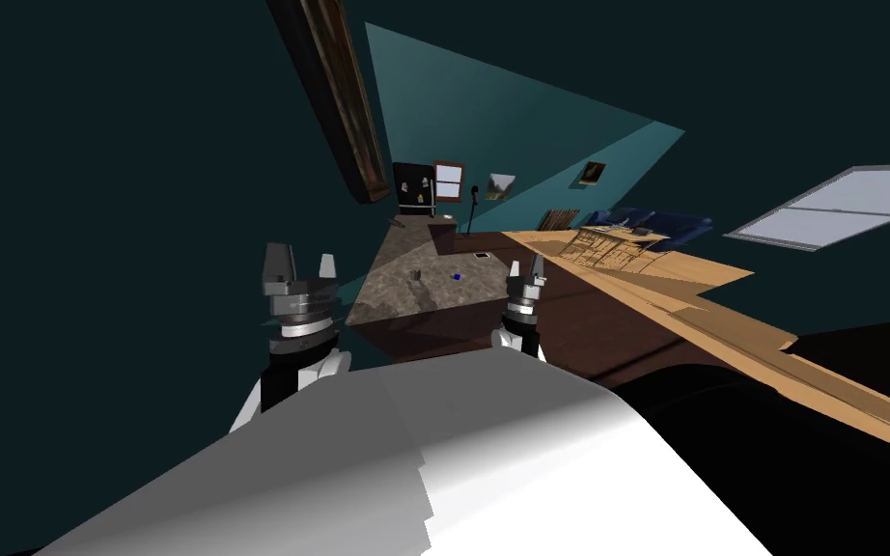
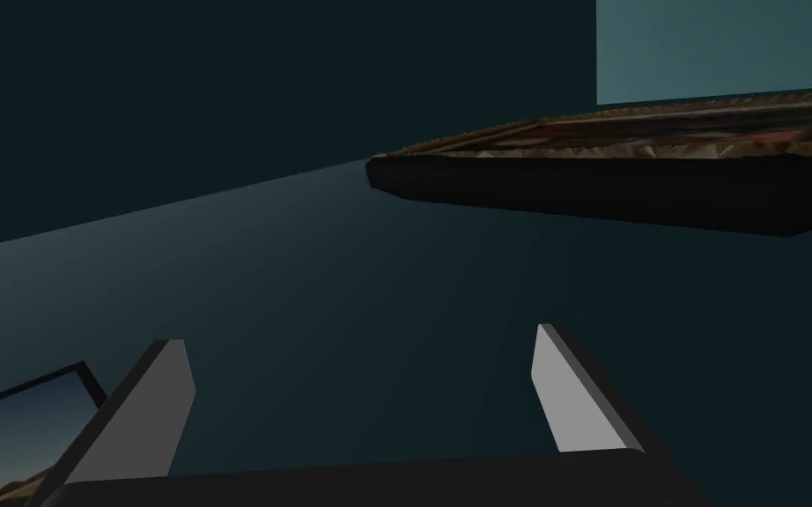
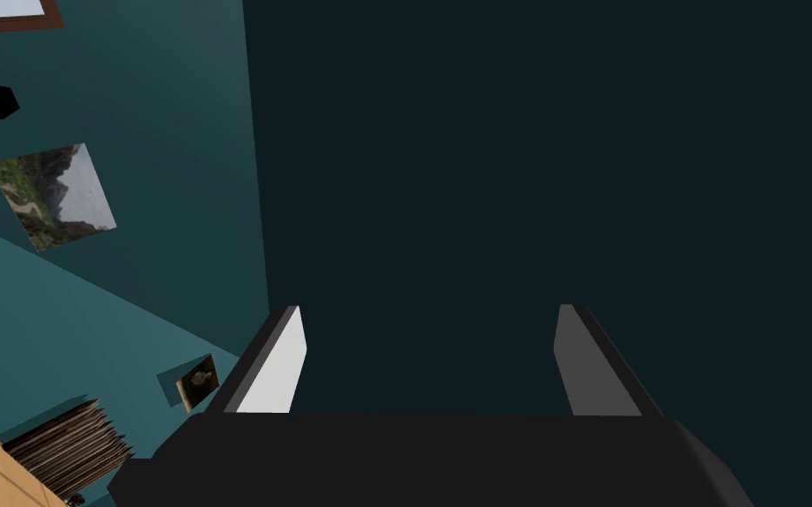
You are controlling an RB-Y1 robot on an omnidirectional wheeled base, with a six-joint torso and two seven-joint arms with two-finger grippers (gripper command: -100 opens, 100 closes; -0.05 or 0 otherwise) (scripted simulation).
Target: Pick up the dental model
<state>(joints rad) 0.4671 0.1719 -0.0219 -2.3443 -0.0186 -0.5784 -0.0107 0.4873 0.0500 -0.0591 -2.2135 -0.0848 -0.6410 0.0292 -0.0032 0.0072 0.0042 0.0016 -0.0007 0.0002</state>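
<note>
Left claw (image 1: 303, 261): spread wide, empty, raised short of the worktop's (image 1: 404, 290) near corner.
Right claw (image 1: 526, 265): spread wide, empty, just off the worktop's near edge, opposite side.
Dental model (image 1: 416, 276): probably the small grey thing mid-worktop, well beyond both claws; too small to confirm.
Blue thing (image 1: 456, 277): beside it on the worktop; avoid.
Step in hand: approach. Close in on the worktop, tip one claw down, stay wide until astride.

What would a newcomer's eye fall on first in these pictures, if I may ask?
The left gripper and right gripper stand open in front of me, flanking a speckled grey counter in the head view. On it sit a small grey thing and a small blue thing, too small to identify. A bright window shows far right.
</note>
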